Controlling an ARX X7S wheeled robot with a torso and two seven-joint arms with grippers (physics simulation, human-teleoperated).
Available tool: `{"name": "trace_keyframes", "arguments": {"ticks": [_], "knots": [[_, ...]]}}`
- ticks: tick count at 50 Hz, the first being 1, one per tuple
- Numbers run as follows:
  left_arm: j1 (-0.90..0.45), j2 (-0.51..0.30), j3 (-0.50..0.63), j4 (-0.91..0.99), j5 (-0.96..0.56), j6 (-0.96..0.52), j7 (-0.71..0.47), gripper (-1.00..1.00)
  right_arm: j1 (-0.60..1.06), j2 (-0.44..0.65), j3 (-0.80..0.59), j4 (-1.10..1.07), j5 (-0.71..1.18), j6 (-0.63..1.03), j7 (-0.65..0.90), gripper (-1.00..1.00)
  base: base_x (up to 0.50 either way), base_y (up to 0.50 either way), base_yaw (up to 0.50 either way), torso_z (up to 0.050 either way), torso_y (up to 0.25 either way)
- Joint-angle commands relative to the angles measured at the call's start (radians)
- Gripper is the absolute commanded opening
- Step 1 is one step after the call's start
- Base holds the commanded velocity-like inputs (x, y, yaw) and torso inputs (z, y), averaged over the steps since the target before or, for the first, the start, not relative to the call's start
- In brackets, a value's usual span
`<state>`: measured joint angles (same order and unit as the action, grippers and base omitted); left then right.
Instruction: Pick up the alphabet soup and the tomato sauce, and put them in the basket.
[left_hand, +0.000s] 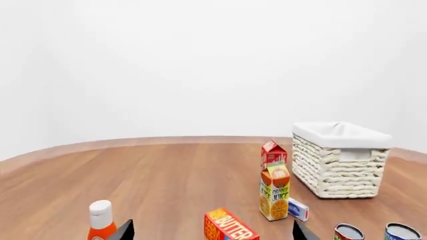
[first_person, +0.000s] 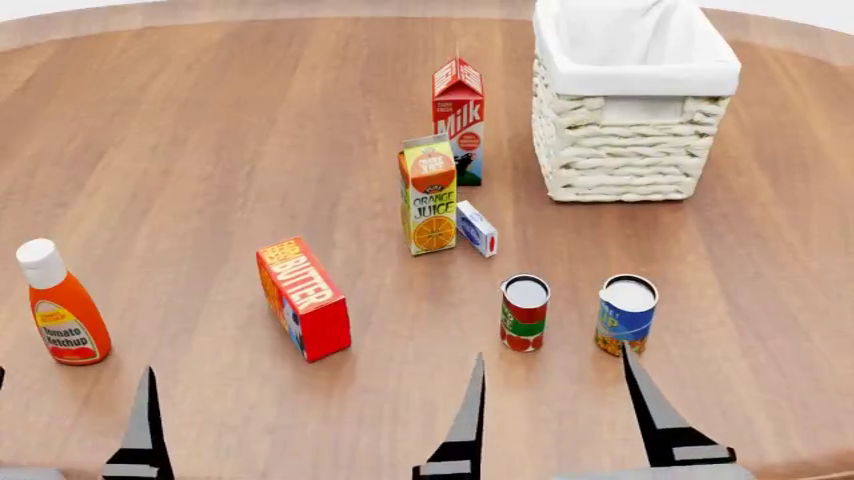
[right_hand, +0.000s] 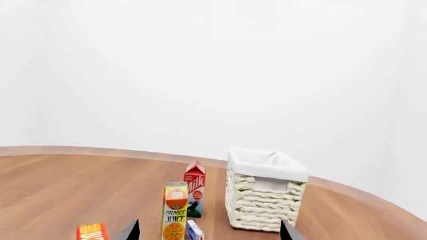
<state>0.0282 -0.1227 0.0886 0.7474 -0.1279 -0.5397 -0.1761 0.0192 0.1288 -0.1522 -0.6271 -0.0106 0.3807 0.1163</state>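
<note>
The red-and-green tomato sauce can (first_person: 525, 313) and the blue alphabet soup can (first_person: 626, 316) stand upright side by side near the front of the wooden table; both also show in the left wrist view, tomato sauce (left_hand: 348, 232) beside alphabet soup (left_hand: 402, 232). The cream wicker basket (first_person: 627, 150) with its white liner stands at the far right, and shows as the basket (left_hand: 340, 170) and the basket (right_hand: 263, 205) in the wrist views. My right gripper (first_person: 550, 352) is open just in front of the two cans, touching neither. My left gripper (first_person: 75, 385) is open near the ketchup, holding nothing.
A butter box (first_person: 304, 300) lies left of the cans, a ketchup bottle (first_person: 60, 320) at the far left. An orange juice carton (first_person: 430, 197), a milk carton (first_person: 458, 120) and a small white-blue box (first_person: 477, 229) stand behind the cans, to the left of the basket.
</note>
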Motion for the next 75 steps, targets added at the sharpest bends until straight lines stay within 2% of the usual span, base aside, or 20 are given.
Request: {"name": "trace_keyframes", "arguments": {"ticks": [1, 8, 16, 75], "knots": [[-0.009, 0.003, -0.022, 0.194, -0.029, -0.071, 0.013, 1.00, 0.022, 0.000, 0.003, -0.217, -0.014, 0.108, -0.015, 1.00, 0.00, 0.00, 0.00, 0.000, 0.000], [-0.012, -0.006, -0.021, 0.219, -0.039, -0.088, 0.000, 1.00, 0.035, 0.008, -0.023, -0.211, -0.059, 0.126, 0.016, 1.00, 0.00, 0.00, 0.00, 0.000, 0.000], [-0.007, -0.015, -0.021, 0.221, -0.050, -0.080, -0.009, 1.00, 0.032, 0.010, -0.009, -0.212, -0.028, 0.125, 0.018, 1.00, 0.01, 0.00, 0.00, 0.000, 0.000], [-0.008, -0.067, 0.003, 0.230, -0.108, -0.082, -0.075, 1.00, 0.043, 0.049, -0.025, -0.233, 0.029, 0.149, 0.060, 1.00, 0.50, 0.00, 0.00, 0.000, 0.000]]}}
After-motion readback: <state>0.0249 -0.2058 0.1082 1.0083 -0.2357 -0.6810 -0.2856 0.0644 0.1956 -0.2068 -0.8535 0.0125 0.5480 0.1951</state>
